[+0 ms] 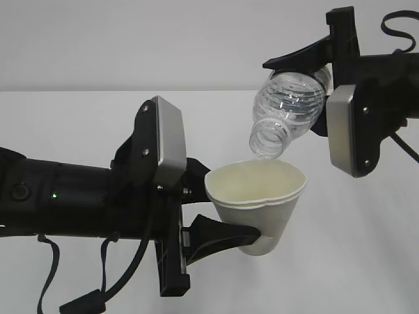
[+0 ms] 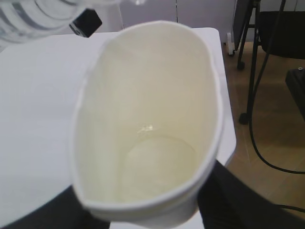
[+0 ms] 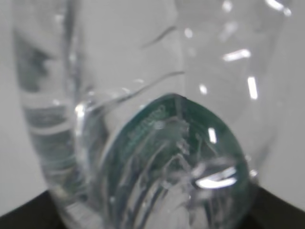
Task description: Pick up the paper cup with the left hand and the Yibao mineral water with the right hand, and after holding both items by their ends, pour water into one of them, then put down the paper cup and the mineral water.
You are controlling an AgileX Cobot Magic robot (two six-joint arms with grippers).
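My left gripper (image 1: pixel 226 209) is shut on the white paper cup (image 1: pixel 262 196), squeezing it to an oval and holding it upright above the table. In the left wrist view the cup (image 2: pixel 147 124) fills the frame, its pale yellowish inside showing a little water at the bottom. My right gripper (image 1: pixel 321 85) is shut on the clear Yibao mineral water bottle (image 1: pixel 288 108), tilted with its open mouth down just above the cup's rim. The bottle (image 3: pixel 157 143) fills the right wrist view, its green label showing through the plastic. Its ribbed body also shows at the top left of the left wrist view (image 2: pixel 33 16).
The white table (image 1: pixel 78 124) lies below both arms. In the left wrist view its right edge (image 2: pixel 228 129) borders a wooden floor with black chair legs (image 2: pixel 250 57) and cables.
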